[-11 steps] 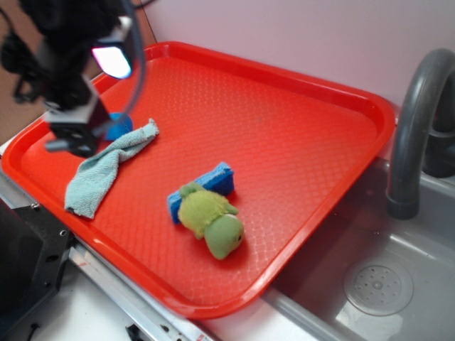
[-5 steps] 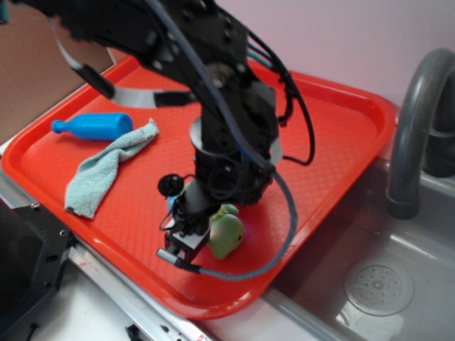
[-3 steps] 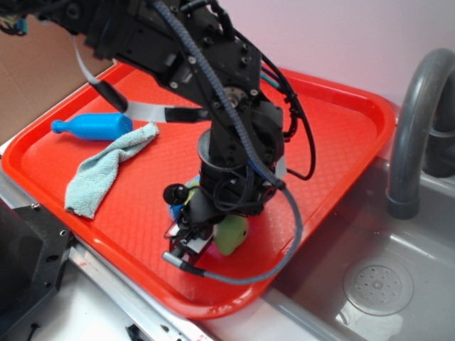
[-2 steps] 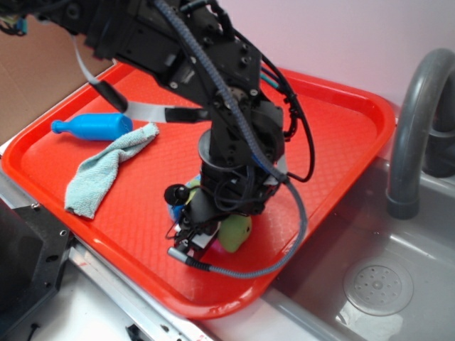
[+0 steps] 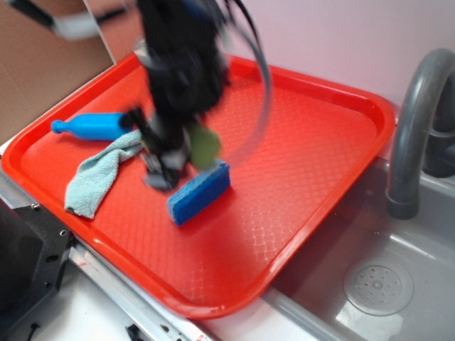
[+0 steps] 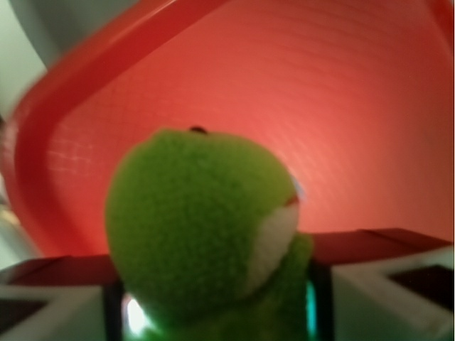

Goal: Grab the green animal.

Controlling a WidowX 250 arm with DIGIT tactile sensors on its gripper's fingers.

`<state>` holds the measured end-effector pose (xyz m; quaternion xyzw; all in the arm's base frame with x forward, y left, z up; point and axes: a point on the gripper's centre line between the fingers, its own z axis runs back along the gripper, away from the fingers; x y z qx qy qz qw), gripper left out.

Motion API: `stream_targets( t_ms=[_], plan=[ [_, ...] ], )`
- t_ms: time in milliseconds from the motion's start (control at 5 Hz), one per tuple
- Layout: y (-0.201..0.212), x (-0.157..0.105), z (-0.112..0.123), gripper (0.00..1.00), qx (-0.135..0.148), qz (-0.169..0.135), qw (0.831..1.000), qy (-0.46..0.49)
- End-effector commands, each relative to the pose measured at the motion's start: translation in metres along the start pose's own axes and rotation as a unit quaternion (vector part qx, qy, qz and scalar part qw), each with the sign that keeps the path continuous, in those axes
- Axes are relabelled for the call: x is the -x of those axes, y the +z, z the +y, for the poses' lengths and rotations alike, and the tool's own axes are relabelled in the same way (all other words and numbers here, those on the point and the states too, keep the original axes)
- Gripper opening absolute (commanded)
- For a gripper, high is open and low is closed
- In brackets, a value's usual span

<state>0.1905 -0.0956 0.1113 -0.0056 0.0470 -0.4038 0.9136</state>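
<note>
Animal (image 5: 205, 145): lifted off the tray (image 5: 320, 135) since earlier, clamped in end effector (image 5: 174, 153), above sponge (image 5: 200, 192) near tray's middle.

No readable text, label, brand, number or sign anywhere in either view.
</note>
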Motion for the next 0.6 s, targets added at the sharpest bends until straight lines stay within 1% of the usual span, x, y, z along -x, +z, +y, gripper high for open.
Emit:
stream_targets(
  t_ms=[0,200,400],
  plan=[
    [0.07,0.07,0.001,0.0,0.014,-0.115,0.964,0.239],
    [0.08,0.09,0.001,0.0,0.003,-0.132,0.939,0.318],
    [0.073,0.092,0.002,0.0,0.034,-0.109,0.948,0.297]
  ],
)
